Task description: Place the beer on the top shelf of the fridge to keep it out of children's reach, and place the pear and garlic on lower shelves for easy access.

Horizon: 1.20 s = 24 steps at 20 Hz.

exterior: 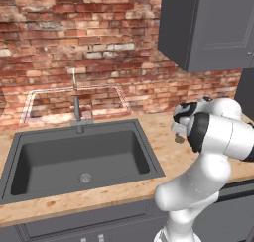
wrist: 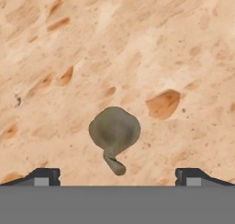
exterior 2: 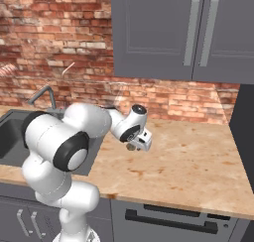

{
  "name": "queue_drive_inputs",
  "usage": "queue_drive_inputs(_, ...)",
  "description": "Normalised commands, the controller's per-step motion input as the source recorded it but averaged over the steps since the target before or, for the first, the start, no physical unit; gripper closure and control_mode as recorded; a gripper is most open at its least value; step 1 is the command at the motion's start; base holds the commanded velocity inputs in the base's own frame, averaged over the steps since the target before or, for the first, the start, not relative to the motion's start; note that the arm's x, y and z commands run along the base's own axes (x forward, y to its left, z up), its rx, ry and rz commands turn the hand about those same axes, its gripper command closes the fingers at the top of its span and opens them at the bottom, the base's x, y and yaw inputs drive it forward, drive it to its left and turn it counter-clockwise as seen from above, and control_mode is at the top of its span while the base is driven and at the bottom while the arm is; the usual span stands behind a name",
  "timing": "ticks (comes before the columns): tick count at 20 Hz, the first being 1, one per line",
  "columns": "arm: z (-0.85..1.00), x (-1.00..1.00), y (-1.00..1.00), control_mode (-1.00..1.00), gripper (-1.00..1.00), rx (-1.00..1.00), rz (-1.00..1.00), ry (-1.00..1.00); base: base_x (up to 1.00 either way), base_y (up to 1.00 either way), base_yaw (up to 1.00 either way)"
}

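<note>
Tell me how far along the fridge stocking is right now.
Nothing looks stowed from these views. In hand: the open tool hangs over the garlic, which lies untouched on the counter right of the sink; the fingertips stand well apart on either side. Left: grasp the garlic and shelve it low. Beer and pear status can't be judged here.

White arm [exterior 2: 64,142] folded, elbow forward, wrist bent down; gripper [wrist: 117,176] points straight down, low, fingers [wrist: 46,176] spread wide apart, nothing between them.
</note>
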Motion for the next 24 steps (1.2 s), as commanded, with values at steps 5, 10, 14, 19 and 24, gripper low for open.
queue_drive_inputs(5, -0.25, 0.07, 0.0, -1.0, -1.0, 0.0, 0.0, 0.0, 0.0, 0.0, 0.0)
queue_drive_inputs(10, -0.22, 0.16, 0.0, -1.0, -1.0, 0.0, 0.0, 0.0, 0.0, 0.0, 0.0)
queue_drive_inputs(14, -0.13, 0.23, 0.0, -1.0, -1.0, 0.0, 0.0, 0.0, 0.0, 0.0, 0.0)
queue_drive_inputs(19, -0.1, 0.26, 0.0, -1.0, -1.0, 0.0, 0.0, 0.0, 0.0, 0.0, 0.0)
queue_drive_inputs(24, -0.14, 0.13, 0.0, -1.0, -1.0, 0.0, 0.0, 0.0, 0.0, 0.0, 0.0)
